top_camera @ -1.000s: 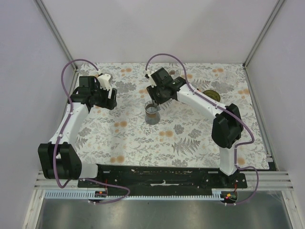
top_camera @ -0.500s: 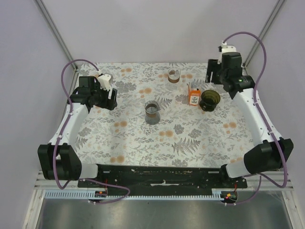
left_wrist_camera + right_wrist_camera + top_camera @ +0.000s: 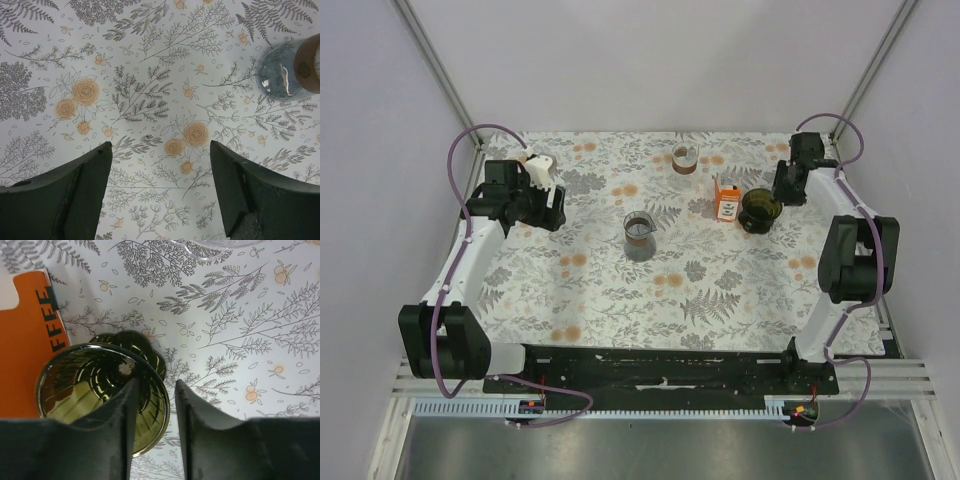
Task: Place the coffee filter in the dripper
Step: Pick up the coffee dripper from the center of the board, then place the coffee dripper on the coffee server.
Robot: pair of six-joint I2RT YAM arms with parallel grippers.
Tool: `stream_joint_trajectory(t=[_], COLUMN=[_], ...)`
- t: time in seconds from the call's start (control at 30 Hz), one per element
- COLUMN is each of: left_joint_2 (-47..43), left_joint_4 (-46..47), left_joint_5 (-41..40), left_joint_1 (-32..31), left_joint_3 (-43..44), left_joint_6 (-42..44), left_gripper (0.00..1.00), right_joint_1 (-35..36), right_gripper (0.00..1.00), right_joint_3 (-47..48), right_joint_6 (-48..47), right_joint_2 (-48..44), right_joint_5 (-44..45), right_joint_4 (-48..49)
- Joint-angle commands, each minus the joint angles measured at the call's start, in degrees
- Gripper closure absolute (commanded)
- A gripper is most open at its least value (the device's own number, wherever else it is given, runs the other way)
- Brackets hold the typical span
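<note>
One glossy, ribbed, cone-shaped dripper

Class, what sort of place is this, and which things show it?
Most likely a robot lab cell staged for coffee making: plain walls box in a floral-covered table, the left arm and right arm are bolted at its near edge, and a dripper, orange box and glass carafe stand on it.
</note>
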Motion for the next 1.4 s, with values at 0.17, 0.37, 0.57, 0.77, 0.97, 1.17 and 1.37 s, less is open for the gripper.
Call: stream_joint_trajectory(t=[0.17, 0.37, 0.57, 0.77, 0.97, 1.17, 1.37], left_joint_2=[-2.0, -2.0, -2.3, -2.3, -2.5, -2.4, -2.6], left_joint_4=[0.0, 0.0, -0.1, -0.1, -0.2, -0.6, -0.7], left_joint_5=[0.4, 0.6, 1.0, 1.4, 1.4, 1.5, 1.5], left_joint_1=[0.2, 0.2, 0.2, 0.2, 0.2, 0.2, 0.2], left_joint_3=[0.8, 0.6, 0.4, 0.5, 0.6, 0.8, 0.7], left_joint_6=[1.9, 2.0, 2.0, 2.0, 1.9, 2.0, 2.0], left_gripper=[0.16, 0.16, 0.16, 0.16, 0.16, 0.16, 0.16], right_joint_1=[-0.8, -1.0, -0.6, 4.7, 11.5, 20.6, 26.6], right_gripper=[0.97, 1.00, 1.00, 1.00, 1.00, 1.00, 1.00], right_joint_3=[0.5, 2.9, 7.7, 12.5, 13.9, 17.5, 20.7], right_joint_6=[-1.5, -3.8, -7.3, -8.9, -5.3, -0.5, 1.4], right_joint_2=[-1.1, -7.8, -17.8, -23.5, -25.9, -20.9, -12.0], right_joint_5=[-0.4, 0.2, -7.3, -11.2, -21.9, -34.4, -38.9], right_joint_4=[1.4, -2.2, -6.4, -9.6, -7.5, -5.2, -4.8])
